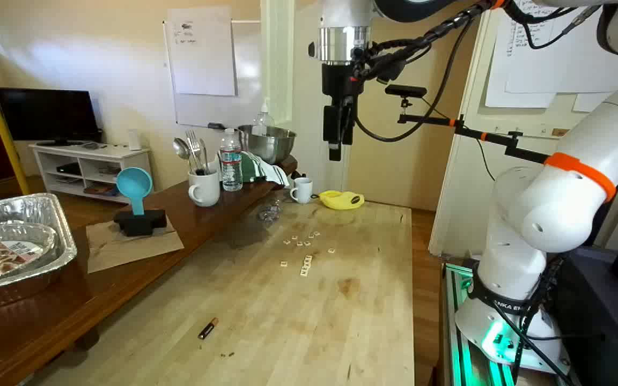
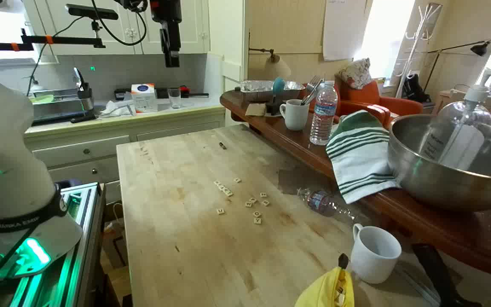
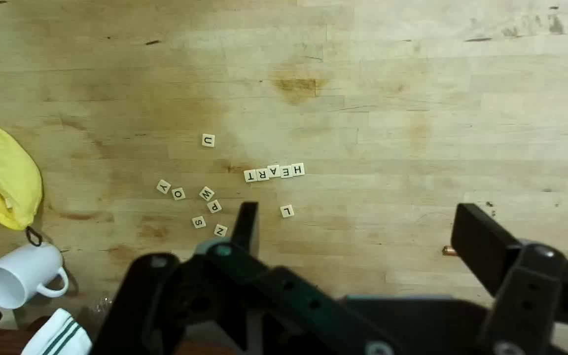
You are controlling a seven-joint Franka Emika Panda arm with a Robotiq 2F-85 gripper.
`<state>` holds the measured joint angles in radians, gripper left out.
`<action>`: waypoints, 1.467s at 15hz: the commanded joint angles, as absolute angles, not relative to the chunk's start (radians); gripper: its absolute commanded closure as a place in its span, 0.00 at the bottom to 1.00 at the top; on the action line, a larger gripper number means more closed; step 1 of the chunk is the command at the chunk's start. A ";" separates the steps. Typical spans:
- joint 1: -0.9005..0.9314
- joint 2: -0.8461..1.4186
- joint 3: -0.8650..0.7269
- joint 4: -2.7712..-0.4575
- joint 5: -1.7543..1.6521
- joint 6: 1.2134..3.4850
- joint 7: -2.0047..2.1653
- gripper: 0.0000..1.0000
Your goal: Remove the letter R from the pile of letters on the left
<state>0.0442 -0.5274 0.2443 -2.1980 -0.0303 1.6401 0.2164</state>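
Note:
The letter R tile [image 3: 262, 174] lies in a row that spells HEART, upside down in the wrist view, between the T tile [image 3: 250, 176] and the A tile [image 3: 273, 171]. The row also shows in both exterior views [image 1: 306, 266] [image 2: 223, 188]. Several loose pale tiles lie around it, such as P [image 3: 214, 206], U [image 3: 208, 140] and L [image 3: 287, 211]; the cluster shows in an exterior view [image 2: 257, 221]. My gripper [image 3: 358, 212] is wide open and empty in the wrist view. It hangs high above the table in both exterior views [image 1: 335, 147] [image 2: 171, 57].
A battery [image 1: 208, 328] lies on the wooden table [image 1: 362, 327]. A yellow banana-shaped pouch [image 1: 341, 200], a white mug [image 2: 375, 256] and a clear plastic bottle [image 2: 324, 204] lie or stand beyond the tiles. A raised dark wooden counter [image 1: 126, 284] runs along one side with several items on it.

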 commanded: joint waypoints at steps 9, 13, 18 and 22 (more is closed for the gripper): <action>0.058 -0.504 0.229 -2.199 -0.055 1.627 0.237 0.00; 0.029 -0.461 0.194 -2.253 -0.093 1.675 0.256 0.00; 0.021 -0.410 0.135 -2.374 -0.153 1.942 0.219 0.00; 0.014 -0.341 0.082 -2.458 -0.113 2.162 0.200 0.00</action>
